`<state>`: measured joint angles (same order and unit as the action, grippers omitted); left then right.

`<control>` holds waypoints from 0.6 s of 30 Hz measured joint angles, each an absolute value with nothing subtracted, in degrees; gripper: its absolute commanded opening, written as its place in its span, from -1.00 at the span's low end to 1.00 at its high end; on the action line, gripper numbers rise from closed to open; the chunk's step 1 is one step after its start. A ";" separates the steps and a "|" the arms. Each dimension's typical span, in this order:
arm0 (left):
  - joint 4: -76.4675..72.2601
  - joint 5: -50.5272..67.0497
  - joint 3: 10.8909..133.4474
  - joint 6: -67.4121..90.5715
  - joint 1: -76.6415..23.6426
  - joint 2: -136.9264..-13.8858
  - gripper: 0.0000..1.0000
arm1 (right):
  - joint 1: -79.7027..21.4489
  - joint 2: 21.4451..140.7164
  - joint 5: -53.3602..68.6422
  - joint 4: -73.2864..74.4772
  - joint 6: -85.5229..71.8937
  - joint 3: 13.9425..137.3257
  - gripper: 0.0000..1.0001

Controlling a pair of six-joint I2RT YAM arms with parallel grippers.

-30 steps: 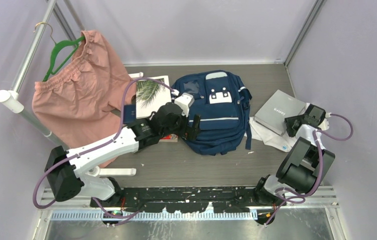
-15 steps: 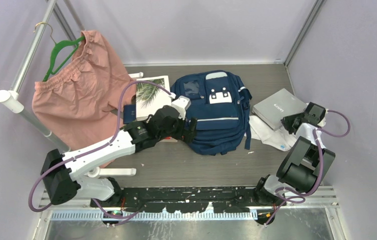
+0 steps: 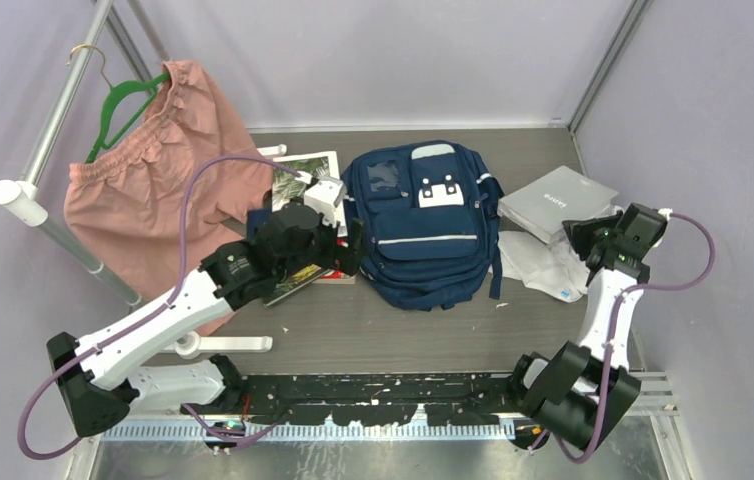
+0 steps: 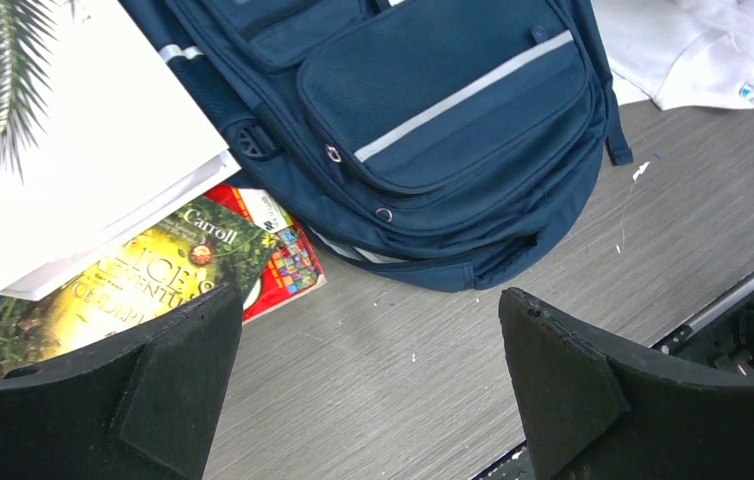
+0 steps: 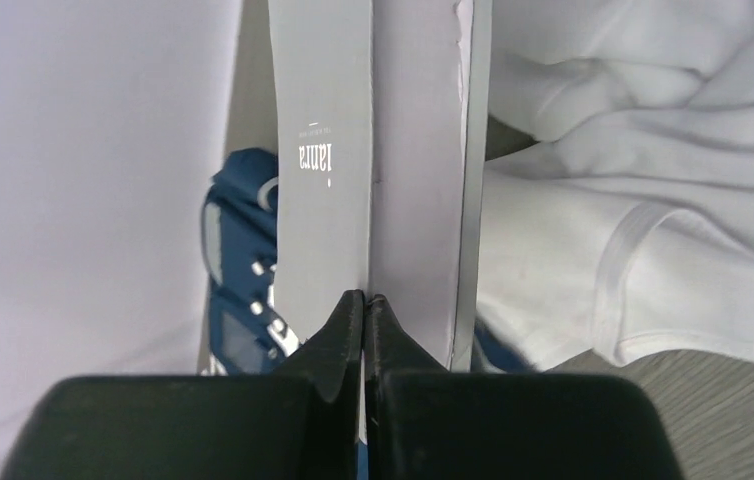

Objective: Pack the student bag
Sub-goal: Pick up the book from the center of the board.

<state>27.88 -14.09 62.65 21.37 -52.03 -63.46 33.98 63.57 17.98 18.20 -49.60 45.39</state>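
The navy student bag (image 3: 423,230) lies flat and zipped at the table's middle, front pocket up; it also shows in the left wrist view (image 4: 443,100) and the right wrist view (image 5: 238,270). My left gripper (image 3: 348,250) is open and empty, hovering just left of the bag's lower corner, above the books. My right gripper (image 3: 578,238) is shut (image 5: 365,300) on the edge of a thick grey book (image 3: 558,202) and holds it raised, right of the bag; its cover shows in the right wrist view (image 5: 373,150).
A white cloth (image 3: 548,265) lies crumpled under the grey book. A white palm-leaf book (image 4: 63,170), a yellow-green Alice book (image 4: 123,290) and a red book (image 4: 273,250) are stacked left of the bag. Pink shorts (image 3: 153,200) hang on a green hanger (image 3: 118,105) at far left.
My left gripper has drawn back leftward off the bag. My right gripper has risen, carrying the grey book up and toward the back, off the cloth.
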 measured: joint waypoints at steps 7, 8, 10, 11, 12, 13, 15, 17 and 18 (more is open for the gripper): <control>31.38 -15.00 64.10 21.93 -51.57 -60.27 0.99 | 33.39 56.51 23.79 20.10 -54.81 45.87 -0.98; 31.62 -15.03 64.29 22.04 -51.46 -59.83 0.99 | 33.08 56.12 24.32 20.32 -55.53 46.15 -0.98; 31.70 -15.05 64.69 22.13 -51.18 -59.35 0.99 | 31.51 55.46 25.19 20.43 -57.19 47.09 -0.98; 31.70 -15.07 64.77 22.22 -50.94 -59.20 0.99 | 30.02 55.24 25.34 20.43 -57.69 47.70 -0.98; 31.86 -15.09 64.86 22.33 -50.65 -59.20 0.98 | 28.14 55.07 25.43 20.34 -58.11 48.38 -0.98; 32.14 -15.09 65.01 22.46 -50.19 -59.22 0.97 | 26.33 54.96 25.67 20.16 -58.48 48.99 -0.98; 34.85 -15.42 66.57 23.46 -49.23 -59.66 0.97 | 20.99 54.83 25.67 19.66 -58.74 50.57 -0.98; 38.74 -15.64 70.57 24.10 -48.71 -60.60 0.99 | 14.83 54.85 26.04 18.33 -58.76 51.88 -0.98; 40.36 -15.70 73.23 24.25 -48.53 -61.10 1.00 | 11.84 54.87 26.22 17.61 -58.72 52.34 -0.98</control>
